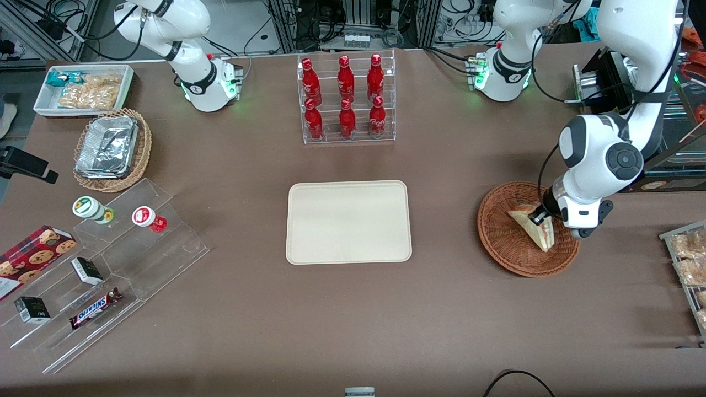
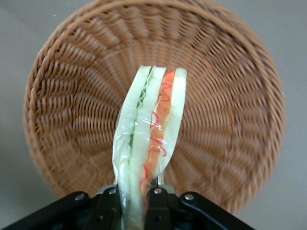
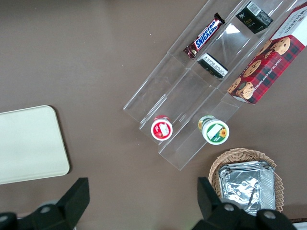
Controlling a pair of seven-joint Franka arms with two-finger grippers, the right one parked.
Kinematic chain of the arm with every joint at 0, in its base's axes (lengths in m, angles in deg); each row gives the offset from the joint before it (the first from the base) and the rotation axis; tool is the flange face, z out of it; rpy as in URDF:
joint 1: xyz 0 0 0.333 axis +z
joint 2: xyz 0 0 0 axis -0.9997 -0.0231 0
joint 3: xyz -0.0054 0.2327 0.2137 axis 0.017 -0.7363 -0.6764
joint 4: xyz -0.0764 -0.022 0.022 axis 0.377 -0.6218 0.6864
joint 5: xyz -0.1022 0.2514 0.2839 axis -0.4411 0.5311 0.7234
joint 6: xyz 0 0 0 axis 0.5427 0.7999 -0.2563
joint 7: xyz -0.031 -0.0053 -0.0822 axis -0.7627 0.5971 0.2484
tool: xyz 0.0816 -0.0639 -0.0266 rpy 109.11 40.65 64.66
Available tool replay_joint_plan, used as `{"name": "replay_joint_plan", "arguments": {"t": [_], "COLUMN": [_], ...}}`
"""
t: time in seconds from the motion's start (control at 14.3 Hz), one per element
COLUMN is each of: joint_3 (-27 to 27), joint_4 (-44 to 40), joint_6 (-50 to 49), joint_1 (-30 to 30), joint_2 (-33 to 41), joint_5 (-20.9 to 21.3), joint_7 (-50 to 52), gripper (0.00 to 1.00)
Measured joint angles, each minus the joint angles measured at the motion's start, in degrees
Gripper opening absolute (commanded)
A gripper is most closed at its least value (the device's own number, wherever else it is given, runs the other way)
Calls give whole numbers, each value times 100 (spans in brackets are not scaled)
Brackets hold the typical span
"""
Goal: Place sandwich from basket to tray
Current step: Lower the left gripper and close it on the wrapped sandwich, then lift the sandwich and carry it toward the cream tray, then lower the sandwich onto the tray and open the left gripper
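End effector: your end effector [image 2: 136, 199] is above the basket at the working arm's end of the bench, its two black fingers [image 2: 108, 203] clamped on one end of the sandwich.
Sandwich: you see the wedge sandwich [image 1: 534, 223] in clear wrap, cut edge showing red and green layers; it is at the basket, held at one end. Whether it rests on the weave or is lifted clear, you cannot tell.
Basket: the round reddish-brown wicker basket [image 1: 510, 242] stands on the bench [image 1: 242, 165], well apart from the tray.
Tray: the cream rectangular tray [image 1: 348, 221] lies flat mid-bench, nothing on it, nearer the front camera than the clear rack of red bottles [image 1: 346, 99].
Parked arm's end: you have a lighter wicker basket with foil containers [image 1: 110, 148], a stepped clear display [image 1: 105, 275] with a Snickers bar [image 1: 95, 309] and two small cups, plus a cookie box [image 1: 30, 256].
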Motion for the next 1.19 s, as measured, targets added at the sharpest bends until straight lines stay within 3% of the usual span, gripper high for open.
{"name": "replay_joint_plan", "arguments": {"t": [0.21,0.56,1.19], "joint_3": [18,47,84], "joint_4": [-758,-1730,-3925], "joint_6": [-1214,-1554,-1523], "joint_1": [-584,-1759,-3585], "joint_2": [94,-474,-2539], "joint_5": [20,203,96], "joint_7": [-572,-1172,523], "gripper": [3,0,0]}}
